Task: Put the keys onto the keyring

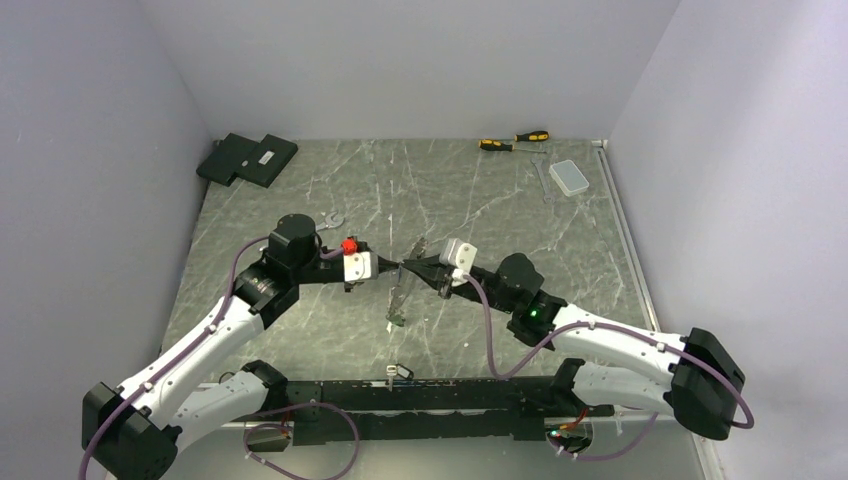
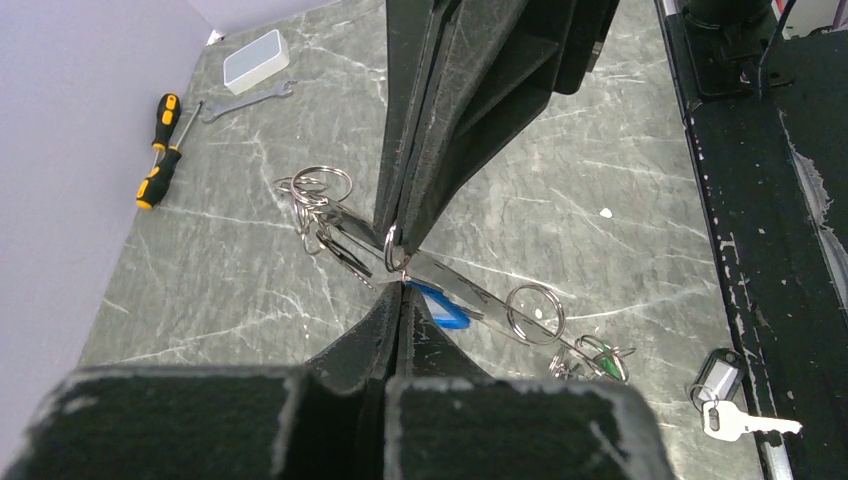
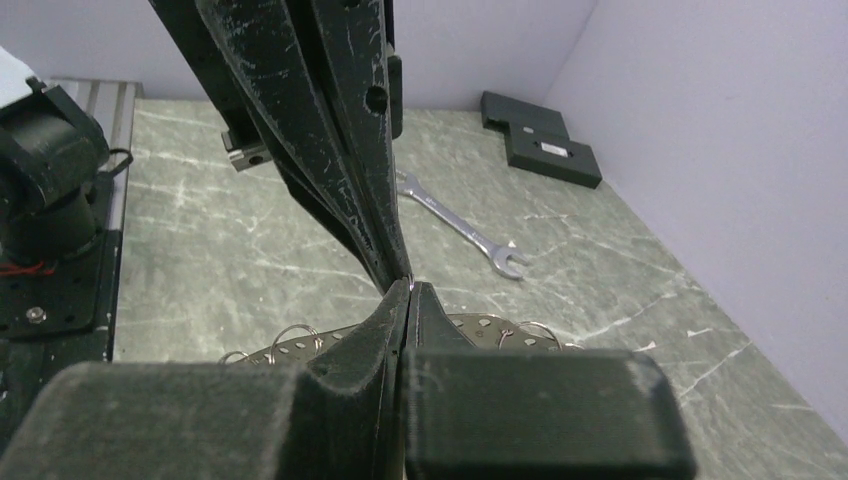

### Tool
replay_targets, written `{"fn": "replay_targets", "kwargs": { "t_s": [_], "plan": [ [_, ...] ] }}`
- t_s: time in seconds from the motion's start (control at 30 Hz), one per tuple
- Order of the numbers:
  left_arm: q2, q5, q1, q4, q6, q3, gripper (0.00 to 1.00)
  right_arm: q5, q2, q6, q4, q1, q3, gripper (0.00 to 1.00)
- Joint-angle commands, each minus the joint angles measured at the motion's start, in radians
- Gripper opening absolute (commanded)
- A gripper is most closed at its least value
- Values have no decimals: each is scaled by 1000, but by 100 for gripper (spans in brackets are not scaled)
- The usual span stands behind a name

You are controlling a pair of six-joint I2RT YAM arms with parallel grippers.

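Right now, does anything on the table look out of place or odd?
Yes. A silver key on a dark fob lies alone at the near edge, beside the black base rail, well apart from the bunch of rings and keys in the middle. It looks stray. Nothing appears spilled or broken.

Screwdrivers (image 1: 515,141), pale box (image 1: 568,177) — black blocks (image 1: 247,158)

The table (image 2: 620,130) looked like veined, matt stone. The wrench (image 3: 462,228) was bright metal; the blue key (image 2: 440,308) had a glossy plastic head.
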State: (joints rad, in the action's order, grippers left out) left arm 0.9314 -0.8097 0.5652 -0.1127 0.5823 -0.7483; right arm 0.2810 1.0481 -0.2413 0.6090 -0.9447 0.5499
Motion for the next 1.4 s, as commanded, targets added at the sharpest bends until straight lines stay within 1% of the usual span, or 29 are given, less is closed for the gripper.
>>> {"fn": "replay_targets", "kwargs": {
  "t_s": [0.0,0.1,0.63,0.67,0.73,0.83,0.97,1.17,1.37],
  "plan": [
    [-3,-39,1,16,-7,-17,0,-2,7,63,236,3,-15,0],
    [-7,-41,1,16,-7,-19,0,7,22,82,278,3,-21,0],
    [-18,-65,1,15,-6,-18,0,36,66,89,343,3,1,0],
    [-20,-60,1,13,-4,-17,1,39,68,88,340,3,2,0],
    [-29,-42,1,7,1,-15,11,40,56,86,332,3,-2,0],
    [-55,0,1,0,12,-10,21,84,24,82,281,12,-4,0],
    [-85,19,1,9,13,1,31,156,-19,105,235,32,-16,0],
    [-92,-33,-1,26,1,2,35,250,-26,141,219,52,-20,0],
    [-82,-117,-2,45,-21,-4,36,275,-4,140,210,52,-1,0]
  ]
}}
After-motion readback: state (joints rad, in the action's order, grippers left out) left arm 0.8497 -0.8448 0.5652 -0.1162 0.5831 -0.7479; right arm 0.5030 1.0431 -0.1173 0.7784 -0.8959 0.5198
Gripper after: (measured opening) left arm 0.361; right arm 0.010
